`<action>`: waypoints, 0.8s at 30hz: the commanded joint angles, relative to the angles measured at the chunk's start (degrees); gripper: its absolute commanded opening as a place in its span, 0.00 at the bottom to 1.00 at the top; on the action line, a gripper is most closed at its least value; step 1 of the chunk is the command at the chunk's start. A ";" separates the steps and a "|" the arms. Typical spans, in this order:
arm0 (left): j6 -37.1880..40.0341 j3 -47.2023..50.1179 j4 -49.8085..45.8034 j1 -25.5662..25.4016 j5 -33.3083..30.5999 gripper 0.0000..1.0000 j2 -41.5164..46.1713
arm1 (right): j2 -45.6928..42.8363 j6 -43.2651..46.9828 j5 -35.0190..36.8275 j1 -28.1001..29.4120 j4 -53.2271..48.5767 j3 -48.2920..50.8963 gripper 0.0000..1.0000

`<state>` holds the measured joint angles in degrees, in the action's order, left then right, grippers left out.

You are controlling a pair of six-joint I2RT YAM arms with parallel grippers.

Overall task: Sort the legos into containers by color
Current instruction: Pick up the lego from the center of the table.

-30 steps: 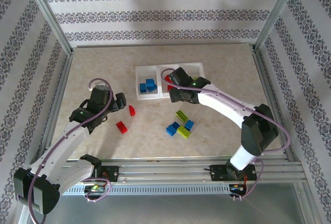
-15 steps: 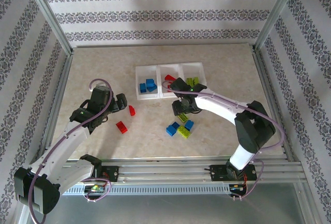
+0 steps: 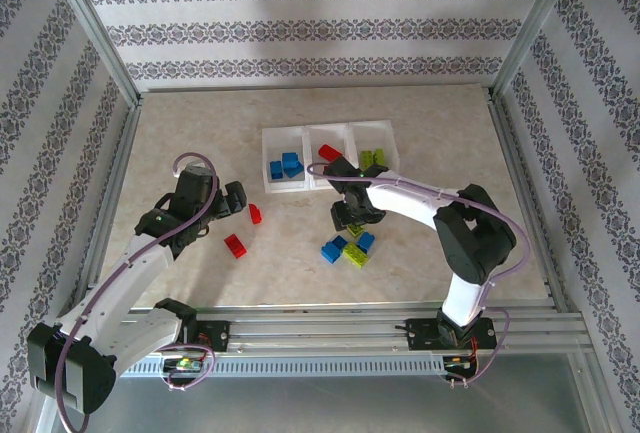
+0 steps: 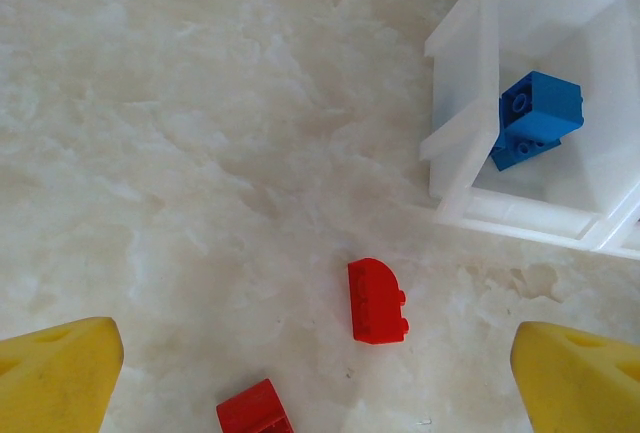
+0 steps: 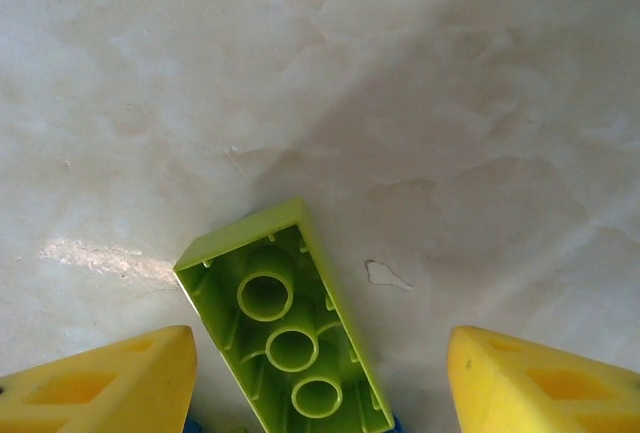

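The containers (image 3: 325, 185) sit mid-table in one row: blue legos (image 3: 285, 166) in the left bin, a red one (image 3: 329, 152) in the middle, lime green ones (image 3: 372, 158) on the right. My right gripper (image 3: 350, 217) is low over a lime green lego (image 5: 290, 333) lying upside down. Its yellow fingers (image 5: 110, 383) stand on either side of that lego without touching it, so the right gripper (image 5: 325, 385) is open. My left gripper (image 3: 238, 200) (image 4: 320, 383) is wide open above two red legos (image 4: 377, 300) (image 4: 255, 411) on the table.
Three blue legos (image 3: 332, 250) (image 3: 366, 242) and another lime green one (image 3: 355, 255) lie close together just in front of my right gripper. The left bin's wall (image 4: 455, 138) shows at the upper right of the left wrist view, with blue legos (image 4: 535, 113) inside.
My right gripper has come from over the bins toward the near side and down to the loose legos, and its fingers have narrowed a little. The left arm has not moved.
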<state>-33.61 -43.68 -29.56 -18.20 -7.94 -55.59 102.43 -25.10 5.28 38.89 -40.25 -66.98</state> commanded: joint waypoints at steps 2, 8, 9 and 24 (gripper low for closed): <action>-1.02 0.81 0.04 0.93 -0.05 1.00 -0.12 | 1.81 0.69 -1.77 0.14 0.69 0.61 0.65; -0.98 1.07 0.04 0.96 -0.23 1.00 -0.01 | 3.20 0.36 -2.73 0.14 1.73 0.89 0.58; -0.98 1.10 -0.05 0.94 -0.31 1.00 0.00 | 3.40 0.32 -2.69 0.13 1.84 0.88 0.57; -0.50 1.11 -0.54 0.98 -0.87 1.00 0.29 | 3.40 0.25 0.12 -0.18 1.93 -0.26 0.33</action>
<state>-33.74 -42.85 -29.56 -18.20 -7.99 -55.61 106.56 -25.12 3.09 38.89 -37.63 -66.96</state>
